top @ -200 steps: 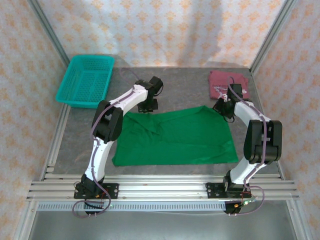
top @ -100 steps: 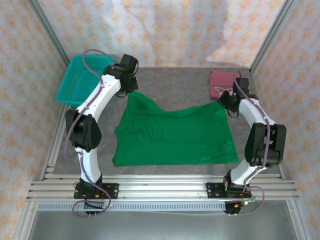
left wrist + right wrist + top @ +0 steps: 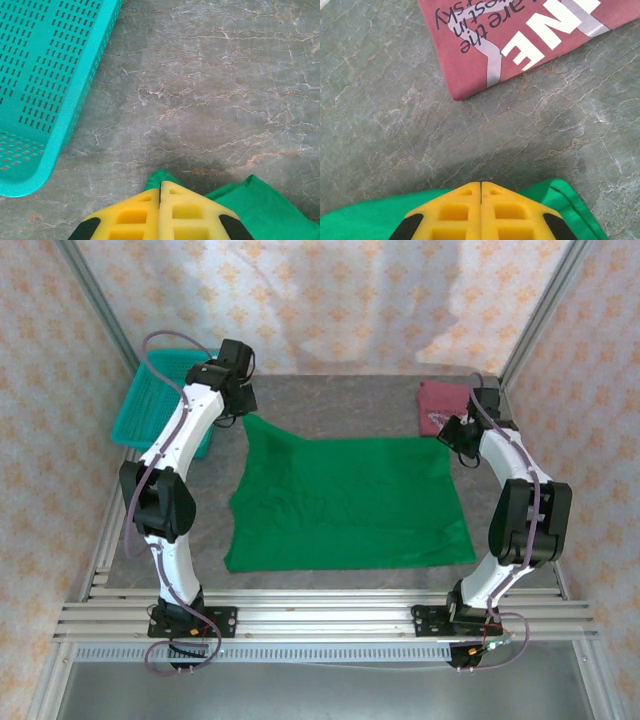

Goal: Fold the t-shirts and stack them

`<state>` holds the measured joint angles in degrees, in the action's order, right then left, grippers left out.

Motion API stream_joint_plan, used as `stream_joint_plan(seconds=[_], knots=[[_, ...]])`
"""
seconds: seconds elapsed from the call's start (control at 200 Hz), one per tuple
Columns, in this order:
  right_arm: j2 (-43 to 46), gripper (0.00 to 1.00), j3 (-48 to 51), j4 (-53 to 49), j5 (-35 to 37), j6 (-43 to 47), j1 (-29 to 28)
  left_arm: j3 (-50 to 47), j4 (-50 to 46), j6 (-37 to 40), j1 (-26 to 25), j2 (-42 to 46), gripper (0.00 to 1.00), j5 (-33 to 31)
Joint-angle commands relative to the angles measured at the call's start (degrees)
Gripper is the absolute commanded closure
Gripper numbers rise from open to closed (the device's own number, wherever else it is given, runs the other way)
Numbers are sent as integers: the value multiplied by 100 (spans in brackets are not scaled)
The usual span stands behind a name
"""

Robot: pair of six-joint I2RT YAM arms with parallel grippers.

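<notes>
Spreading is judged done. Top view: the green t-shirt (image 3: 345,502) is drawn flat, far corners carried outward within the second. Left wrist: the left gripper (image 3: 160,192) is clamped on one corner. Right wrist: the right gripper (image 3: 480,192) likewise, near the maroon t-shirt (image 3: 520,45).

Bright, soft light is spread everywhere.
Faint shadows are cast on the gray table (image 3: 210,100) in both wrist views; its lines are sharp.
</notes>
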<state>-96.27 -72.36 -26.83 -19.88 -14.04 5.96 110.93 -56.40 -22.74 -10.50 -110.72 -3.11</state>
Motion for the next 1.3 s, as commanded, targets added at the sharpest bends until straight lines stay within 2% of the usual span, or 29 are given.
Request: stream_joint_plan(seconds=[0.0, 0.19, 0.41, 0.625, 0.841, 1.066, 1.291], knots=[[19, 100, -103, -147, 176, 105, 31, -152, 14, 195, -29, 312, 100, 109], [220, 100, 40, -252, 199, 183, 37, -550, 2, 400, -31, 698, 100, 238], [708, 100, 528, -318, 307, 181, 36, -1693, 166, 428, -30, 1633, 100, 310], [1179, 100, 1188, -336, 408, 130, 46, -3152, 513, 147, -22, 2505, 100, 414], [1504, 100, 1742, -442, 563, 12, 50, -4192, 670, -237, -61, 3064, 100, 516], [1897, 100, 2197, -621, 740, -109, 144, -5077, 687, -577, -118, 3795, 100, 460], [2142, 100, 2606, -740, 839, -380, 171, -5625, 634, -1018, -425, 3979, 100, 132]])
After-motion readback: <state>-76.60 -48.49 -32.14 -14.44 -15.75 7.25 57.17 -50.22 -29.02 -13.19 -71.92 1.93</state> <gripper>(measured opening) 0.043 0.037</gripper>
